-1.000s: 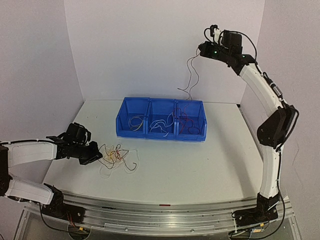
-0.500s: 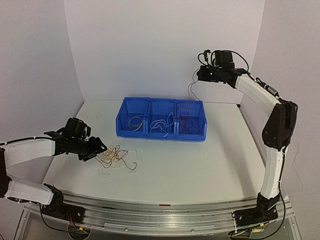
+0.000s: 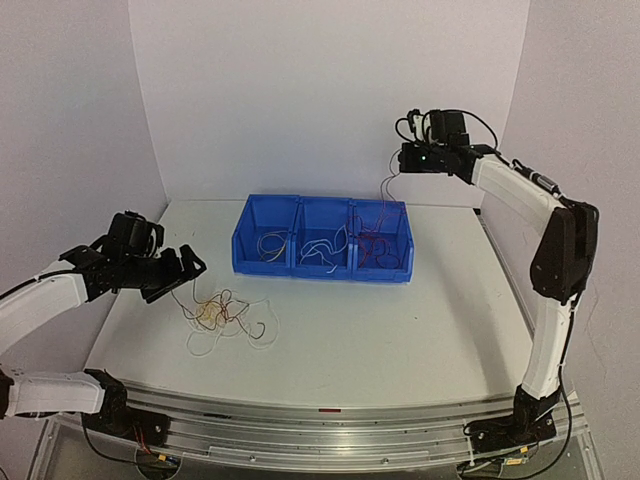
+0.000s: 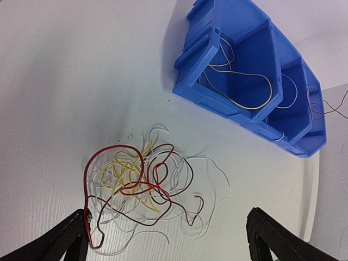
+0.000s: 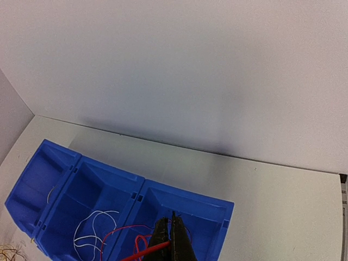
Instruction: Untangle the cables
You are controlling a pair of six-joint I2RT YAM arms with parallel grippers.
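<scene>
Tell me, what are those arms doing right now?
Left end effector open above cable tangle. Right end effector shut on red cable, dangling into blue bin. Red loop caught on one left finger.

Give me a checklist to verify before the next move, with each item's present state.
1. left gripper open above the tangle: ok.
2. tangle lying loose on the table: all but one loop.
3. left fingers clear of it: no; a red loop hangs caught on one.
4. right gripper shut on the red cable: ok.
5. red cable hanging over the right compartment of the blue bin: ok.
</scene>
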